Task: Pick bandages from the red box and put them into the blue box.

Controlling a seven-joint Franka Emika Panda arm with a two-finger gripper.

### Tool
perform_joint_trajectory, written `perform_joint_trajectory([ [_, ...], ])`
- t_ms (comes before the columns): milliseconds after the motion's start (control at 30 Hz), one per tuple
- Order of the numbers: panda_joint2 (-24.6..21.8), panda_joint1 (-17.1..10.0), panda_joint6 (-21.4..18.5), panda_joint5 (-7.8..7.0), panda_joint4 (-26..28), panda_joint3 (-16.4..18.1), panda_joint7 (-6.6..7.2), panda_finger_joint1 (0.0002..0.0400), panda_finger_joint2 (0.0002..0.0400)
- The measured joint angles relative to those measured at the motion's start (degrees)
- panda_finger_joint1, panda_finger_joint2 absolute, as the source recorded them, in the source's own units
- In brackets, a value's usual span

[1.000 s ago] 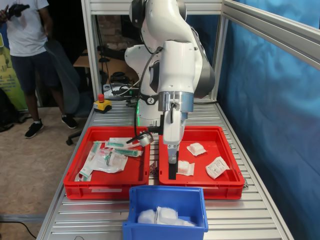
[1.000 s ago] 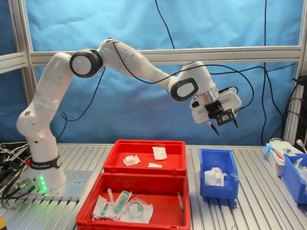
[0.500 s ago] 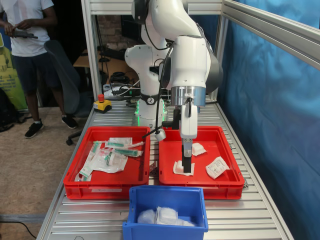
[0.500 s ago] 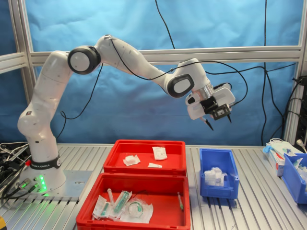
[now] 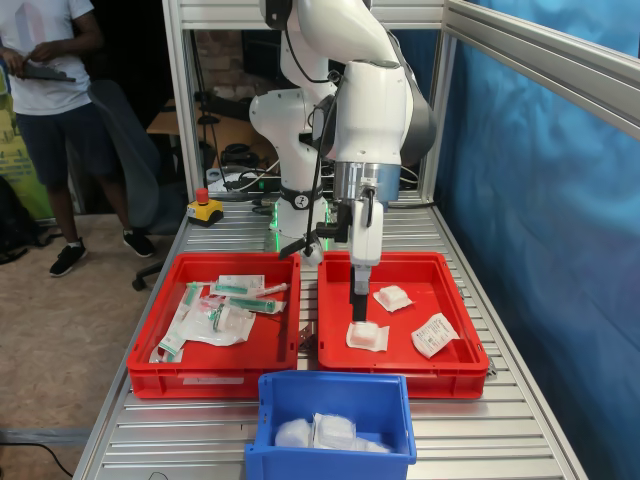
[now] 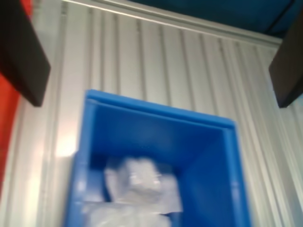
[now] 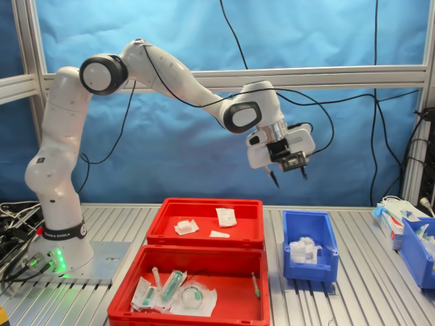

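Note:
The red box (image 5: 400, 372) with the plain front wall holds three white bandages (image 5: 367, 336); it also shows in the second exterior view (image 7: 204, 239), with the bandages (image 7: 185, 226) inside. The blue box (image 5: 335, 392) stands beside it and holds several bandages (image 5: 325, 432); it shows in the second exterior view (image 7: 309, 268) and the wrist view (image 6: 208, 161) too. My gripper (image 7: 287, 179) hangs high over the seam between the two boxes, open and empty. In the wrist view, its dark fingers (image 6: 21, 52) frame the blue box. In the first exterior view the gripper (image 5: 358, 312) overlaps the red box.
A twin red tray (image 5: 212, 380) with a pale label holds green-printed pouches (image 5: 225, 318). Another blue bin (image 7: 418, 252) and a carton (image 7: 394, 216) stand at the second exterior view's right. A person (image 5: 50, 90) stands beyond the table, by an emergency stop button (image 5: 204, 206).
The arm has swung toward the second exterior view's left, carrying the gripper from over the blue box toward the red box. The gripper stays open and empty.

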Motion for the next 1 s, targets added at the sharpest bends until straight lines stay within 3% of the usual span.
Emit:
perform_joint_trajectory([
  [233,-4.3,-1.0,-6.9,-0.33,-4.3,2.1,-0.20,0.0400,0.0400],
  [433,-6.3,-2.6,-8.3,-1.31,-6.5,4.0,-0.25,0.0400,0.0400],
  [633,-8.7,-5.1,-9.1,-4.28,-10.6,6.6,-0.29,0.0400,0.0400],
  [800,-10.5,-7.0,-9.3,-5.73,-14.2,7.9,-0.39,0.0400,0.0400],
  [1000,-13.2,-10.1,-9.4,-6.51,-18.7,9.0,-1.74,0.0400,0.0400],
])
